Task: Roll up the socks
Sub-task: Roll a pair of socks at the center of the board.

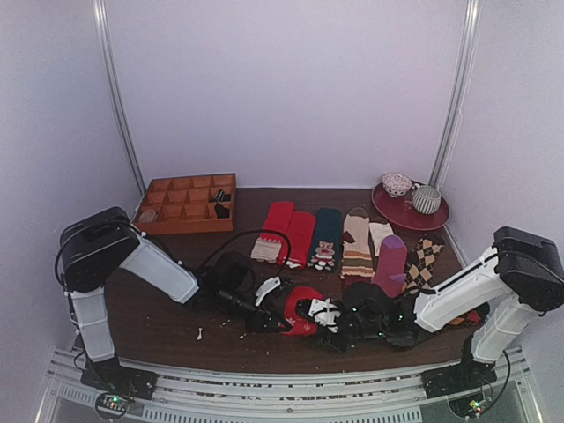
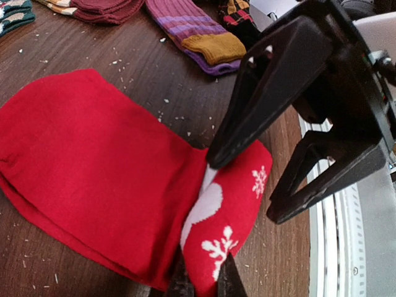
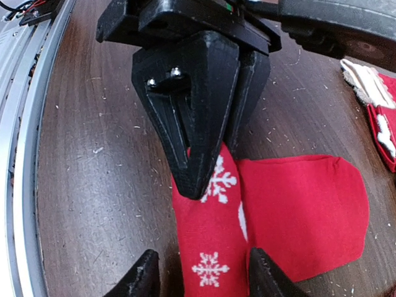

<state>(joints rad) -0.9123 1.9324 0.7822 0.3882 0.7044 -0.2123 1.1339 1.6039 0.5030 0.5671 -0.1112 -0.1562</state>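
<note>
Red socks (image 2: 93, 185) with white snowflakes, purple sock (image 2: 189, 28) orange-ended, brown table (image 2: 80, 55)

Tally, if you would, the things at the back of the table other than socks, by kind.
Tray: 1
Plate: 1
Cups: 2
Total: 4

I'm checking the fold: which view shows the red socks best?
Left wrist: the socks fill much of the lower left, snowflake end folded over. Right wrist shows them partly hidden behind the left end effector; the top view shows only a small red patch.
</note>
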